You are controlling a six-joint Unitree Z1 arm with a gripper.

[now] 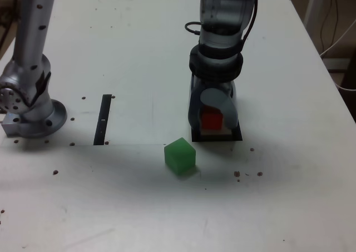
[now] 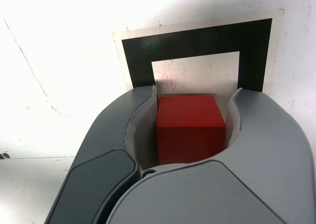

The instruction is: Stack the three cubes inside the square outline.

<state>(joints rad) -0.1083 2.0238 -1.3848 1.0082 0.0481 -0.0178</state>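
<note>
In the exterior view, the grey robot arm's gripper stands low over the thick black square outline on the white surface, with the small red cube showing between its jaws, while the slightly bigger green cube sits apart toward that view's left, beyond it a thin black strip and a silver post. The wrist view, showing none of those others, makes plain that the gripper is closed tight on the red cube, both jaws pressed to its sides, above the black square outline and its pale centre.

No legible text or markings
</note>
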